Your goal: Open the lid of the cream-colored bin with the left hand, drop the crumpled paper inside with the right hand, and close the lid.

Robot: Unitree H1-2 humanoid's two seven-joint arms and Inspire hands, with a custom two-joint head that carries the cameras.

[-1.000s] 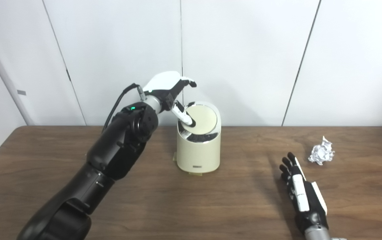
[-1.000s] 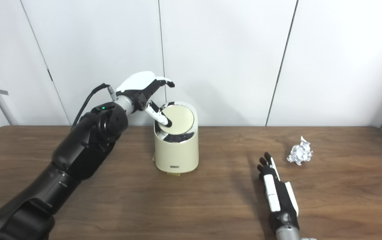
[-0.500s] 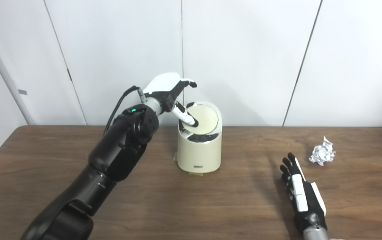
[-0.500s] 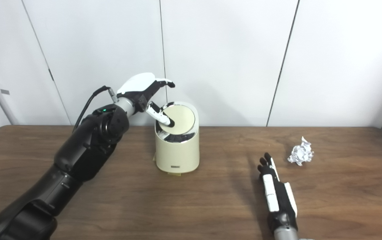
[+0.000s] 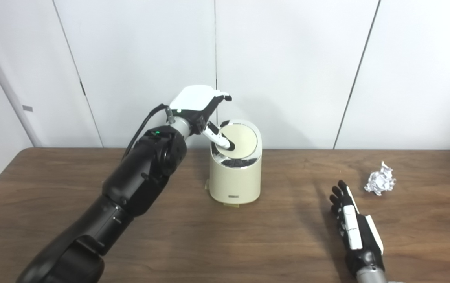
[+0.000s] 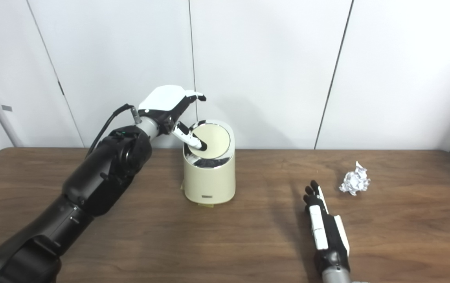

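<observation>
My left hand [image 5: 199,104] is over the bin [image 5: 235,173], fingers spread and gripping nothing; only the thumb [image 5: 219,138] touches, its tip pressed on the near left edge of the lid [image 5: 241,136]. The lid is shut, level in the chrome rim, and no gap shows. The bin stands near the back of the table [image 5: 225,236], a little left of centre.

To do this step well, I judge I should press straight down near the lid's edge, where it seems to swing most easily, and not push sideways, since the bin is light-looking and could slide or tip. The lid still needs to tilt, as there is no gap for the paper [image 5: 380,183] yet.

My right hand [image 5: 352,230] lies on its side on the table, fingers straight and together, empty. The paper sits beyond it to the right, apart from it, not yet picked up.

The right eye view shows more table to the right of the paper and the back right corner of the table. The left eye view shows the paper closer to the picture's edge. Neither shows inside the bin.
</observation>
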